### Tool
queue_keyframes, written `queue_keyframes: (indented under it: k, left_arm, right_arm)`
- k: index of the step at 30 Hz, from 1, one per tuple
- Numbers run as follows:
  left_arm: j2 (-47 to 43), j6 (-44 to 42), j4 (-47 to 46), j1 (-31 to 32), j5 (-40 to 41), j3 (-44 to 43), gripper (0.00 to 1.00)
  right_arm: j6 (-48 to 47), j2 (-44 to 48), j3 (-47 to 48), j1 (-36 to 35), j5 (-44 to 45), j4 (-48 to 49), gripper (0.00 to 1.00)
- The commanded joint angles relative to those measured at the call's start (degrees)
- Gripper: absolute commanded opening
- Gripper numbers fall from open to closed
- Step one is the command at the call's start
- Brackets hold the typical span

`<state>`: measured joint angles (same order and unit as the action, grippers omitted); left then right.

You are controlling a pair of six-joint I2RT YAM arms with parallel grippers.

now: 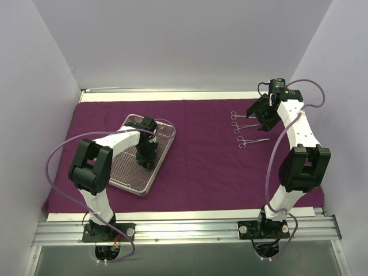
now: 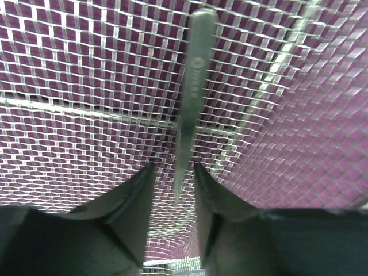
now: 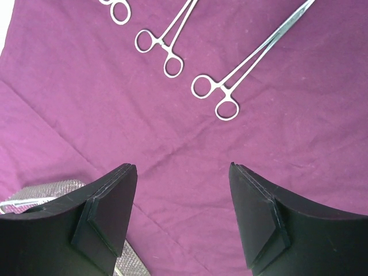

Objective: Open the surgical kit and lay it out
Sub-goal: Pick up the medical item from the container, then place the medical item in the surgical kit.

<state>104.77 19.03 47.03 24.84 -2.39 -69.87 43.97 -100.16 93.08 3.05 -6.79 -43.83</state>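
Note:
The dark purple cloth wrap [image 1: 201,167] lies spread flat over the table. The silver wire-mesh tray [image 1: 123,172] sits on it at the left, turned at an angle. My left gripper [image 1: 145,161] points down into the tray. In the left wrist view its jaws [image 2: 173,169] stand apart on either side of the tip of a slim metal instrument [image 2: 192,86] lying on the mesh [image 2: 69,69], with a gap on each side. Three ring-handled instruments [image 1: 241,115] [image 1: 244,126] [image 1: 252,140] lie in a row on the cloth at the right. My right gripper [image 1: 261,118] hovers open beside them, nothing between its fingers [image 3: 183,169].
White walls enclose the table at the back and on both sides. In the right wrist view the ring handles [image 3: 167,43] [image 3: 227,98] lie ahead of the fingers, and a corner of the tray [image 3: 52,192] shows at lower left. The arm bases stand on a metal rail [image 1: 184,230] at the near edge.

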Motion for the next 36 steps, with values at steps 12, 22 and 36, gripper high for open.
queue_keyframes:
  k: [12,22,36]
  left_arm:
    - [-3.2,-2.2,2.7,-0.6,1.1,-3.6,0.02]
    - [-10.3,-3.3,14.2,-7.7,-19.9,-25.9,0.02]
    - [-12.0,11.2,-17.9,-8.6,-64.6,-5.4,0.02]
  right_arm:
    - [-11.6,-0.9,8.2,-5.3,-2.7,1.1,0.62]
    - [-26.5,0.0,10.6,-11.6,-13.4,14.6,0.57]
    - [-51.2,21.5,-13.9,-33.8,-9.7,44.6,0.56]
